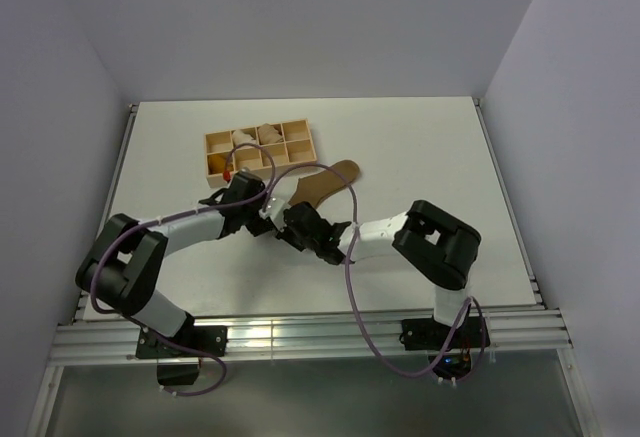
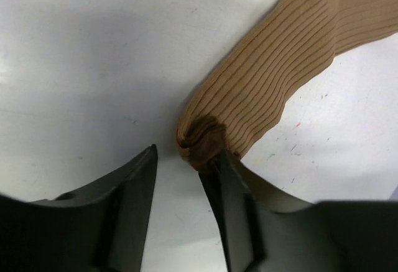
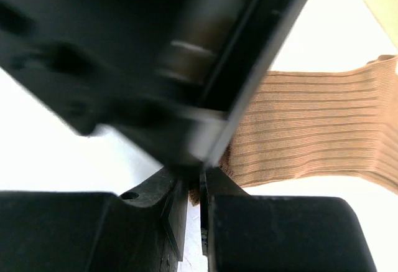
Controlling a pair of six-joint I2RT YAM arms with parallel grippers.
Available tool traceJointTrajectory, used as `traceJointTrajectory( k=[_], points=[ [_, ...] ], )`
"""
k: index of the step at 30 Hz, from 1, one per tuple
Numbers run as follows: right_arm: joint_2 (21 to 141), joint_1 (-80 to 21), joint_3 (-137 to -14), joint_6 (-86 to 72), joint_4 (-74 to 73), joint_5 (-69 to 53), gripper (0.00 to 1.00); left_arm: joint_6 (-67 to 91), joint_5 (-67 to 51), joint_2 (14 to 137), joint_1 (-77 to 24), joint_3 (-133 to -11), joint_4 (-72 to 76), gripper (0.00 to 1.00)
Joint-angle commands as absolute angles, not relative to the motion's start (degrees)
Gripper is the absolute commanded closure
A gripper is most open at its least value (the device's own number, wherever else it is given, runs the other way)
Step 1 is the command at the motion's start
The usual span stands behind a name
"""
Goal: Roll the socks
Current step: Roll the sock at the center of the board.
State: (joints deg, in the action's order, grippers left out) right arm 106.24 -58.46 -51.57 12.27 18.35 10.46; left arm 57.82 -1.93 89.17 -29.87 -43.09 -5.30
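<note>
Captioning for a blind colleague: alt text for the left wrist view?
A ribbed brown sock lies on a white table, its bunched darker end at the tip of one finger of the left pincer. The jaws stand apart, bare table between them.

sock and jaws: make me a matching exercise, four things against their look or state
1 sock
2 wooden tray
3 left jaws
4 right jaws

a open, beside the sock's bunched end
b beyond the sock, split into compartments
c closed on the sock's edge
d tan, ribbed

Pairs: 1-d, 2-b, 3-a, 4-c
</note>
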Motion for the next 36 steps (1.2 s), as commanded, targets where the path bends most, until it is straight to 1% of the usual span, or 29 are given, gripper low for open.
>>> traceJointTrajectory(
  k=[1, 3, 7, 9, 10, 12, 13, 14, 17, 21, 23, 28, 31, 36],
  points=[
    [105.38, -55.82, -52.12, 6.25, 7.74, 0.27, 1.00, 59.05, -2.20, 86.05, -28.92, -41.84, -5.36, 0.48],
    [105.12, -54.85, -52.56, 4.76, 6.33, -3.06, 1.00, 59.68, -1.59, 84.21, -28.13, -40.35, -4.83, 0.41],
    [104.68, -52.39, -53.61, 1.50, 4.92, -11.14, 1.00, 62.30, -0.26, 79.29, -26.37, -37.01, -3.52, 0.36],
    [104.68, -50.54, -53.52, -1.57, 5.36, -15.27, 1.00, 63.19, 2.28, 75.60, -25.67, -34.72, -3.25, 0.36],
    [104.68, -49.75, -53.26, -2.54, 5.62, -19.30, 1.00, 63.98, 2.98, 74.19, -25.32, -33.93, -2.99, 0.35],
    [104.76, -47.29, -52.74, -5.79, 7.29, -23.79, 1.00, 64.33, 3.43, 70.06, -24.61, -31.12, -0.72, 0.34],
    [105.03, -46.50, -52.65, -7.19, 7.99, -28.95, 1.00, 64.34, 3.34, 68.83, -24.44, -29.46, -0.53, 0.34],
    [105.38, -44.75, -52.65, -10.08, 9.22, -30.92, 1.00, 64.07, 3.08, 66.82, -24.26, -28.75, 1.73, 0.33],
    [106.69, -42.81, -53.17, -14.14, 11.76, -38.20, 1.00, 62.76, 1.15, 64.87, -24.26, -26.99, 3.95, 0.33],
    [110.28, -39.04, -52.12, -26.96, 20.46, -46.73, 1.00, 61.70, -1.31, 64.42, -24.34, -25.05, 5.71, 0.33],
    [112.05, -37.62, -51.77, -33.62, 25.72, -48.95, 1.00, 62.31, -2.98, 63.90, -24.35, -22.95, 7.64, 0.33],
    [116.27, -35.25, -50.54, -40.07, 30.31, -50.27, 1.00, 64.25, -5.27, 63.63, -24.52, -19.52, 10.63, 0.36],
    [117.77, -34.19, -48.17, -45.25, 35.84, -50.89, 1.00, 64.86, -4.92, 63.98, -25.57, -19.25, 11.07, 0.38],
    [120.49, -32.61, -45.44, -54.74, 46.31, -52.20, 1.00, 65.13, -4.04, 67.32, -28.47, -20.04, 13.18, 0.37]
  ],
)
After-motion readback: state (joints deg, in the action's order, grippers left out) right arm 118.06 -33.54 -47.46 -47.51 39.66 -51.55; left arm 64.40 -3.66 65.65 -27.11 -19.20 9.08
